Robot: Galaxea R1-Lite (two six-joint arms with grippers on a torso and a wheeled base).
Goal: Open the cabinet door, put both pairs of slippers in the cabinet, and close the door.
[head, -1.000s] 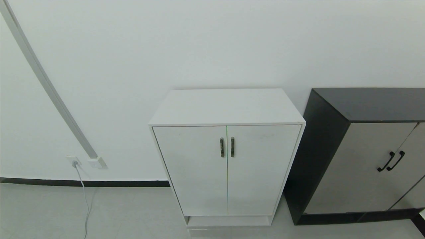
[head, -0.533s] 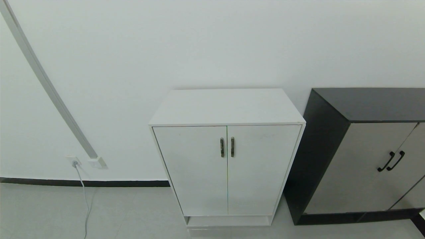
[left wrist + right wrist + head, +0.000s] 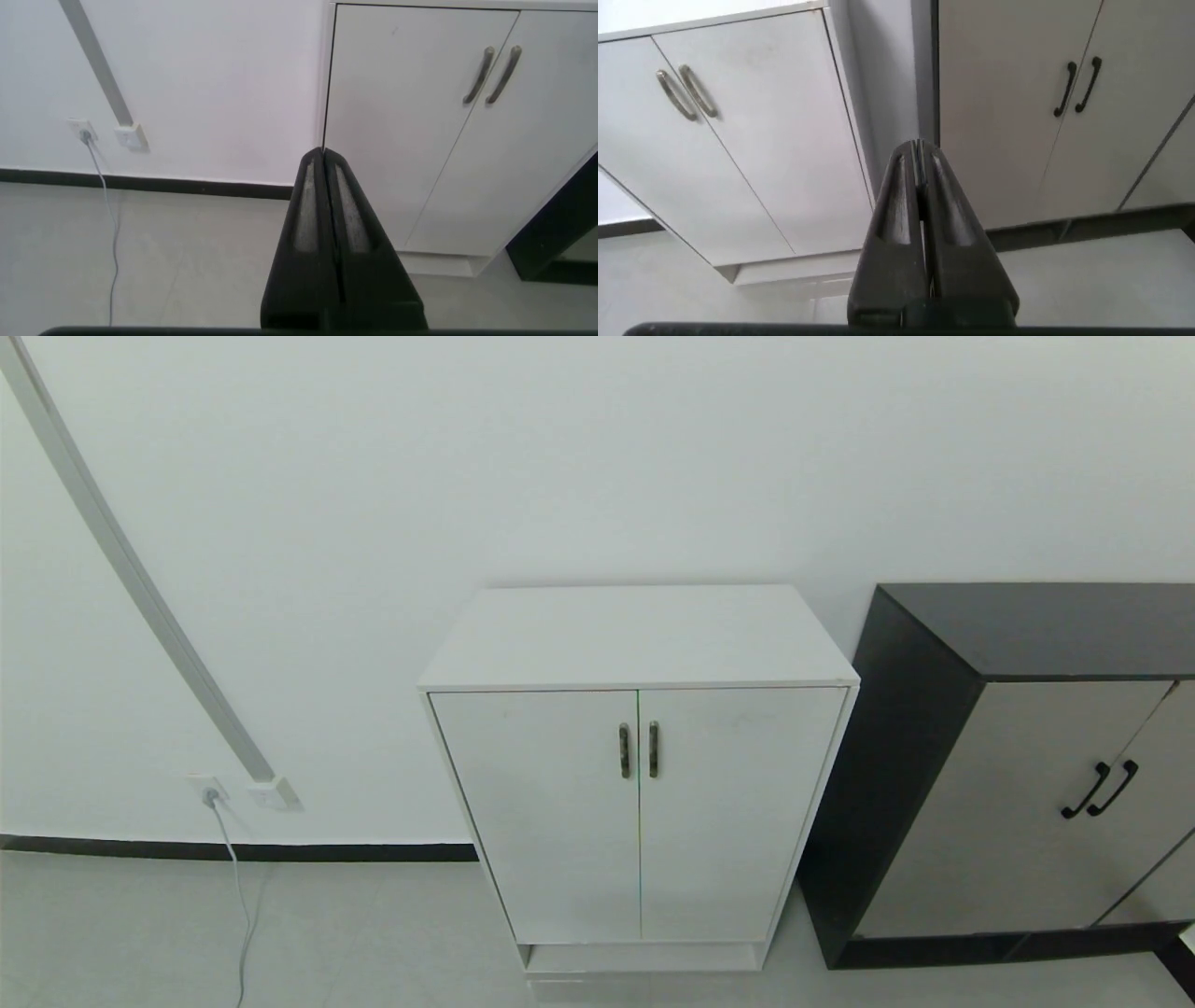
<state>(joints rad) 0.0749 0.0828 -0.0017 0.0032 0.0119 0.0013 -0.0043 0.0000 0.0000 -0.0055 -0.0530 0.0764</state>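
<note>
White laminate board makes up the cabinet, which stands on the floor against the wall, just beside a black cabinet on my right. Both its doors are shut. I judge the left door a stiff, light panel swinging from its outer edge. The place to grip is its slim upright handle, close beside the right door's handle and probably slick. My left gripper and right gripper hang short of the cabinet, fingers pressed together, empty.
</note>
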